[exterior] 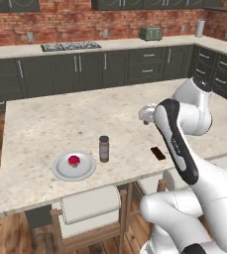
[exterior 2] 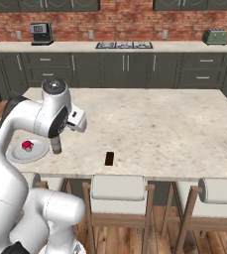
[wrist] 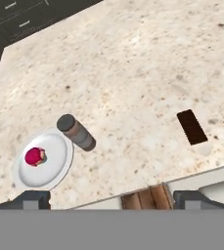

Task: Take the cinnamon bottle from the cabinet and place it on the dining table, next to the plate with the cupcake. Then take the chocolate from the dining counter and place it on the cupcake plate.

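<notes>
Nearest to us in the hand view are our gripper [wrist: 111,197] fingertips [wrist: 33,199], set wide apart at the bottom corners with nothing between them — the jaws are spread and empty. Below them runs the near edge of the dining table [wrist: 147,58], with a strip of wooden floor just past it.

We judge the first half of the task done. The cinnamon bottle [exterior: 104,148] stands upright on the stone top just beside the plate [exterior: 87,167], close to its rim on the side toward the chocolate; whether the two touch we cannot tell. The cupcake [exterior: 74,160] sits near the middle of the plate, which carries nothing else.

What is left is the second half. The chocolate [exterior: 158,153] lies flat on the dining table near its front edge, well apart from the plate, with the bottle between them. Our gripper hangs above the table, looking down over all three things — not yet lowered to the bar.

We expect the next step to be a descent onto the chocolate, then a carry across to the plate. The bar is thin and lies flush on the stone, so we reckon it could slip from the pinch. The bottle also stands in the path to the plate and could be knocked over.
</notes>
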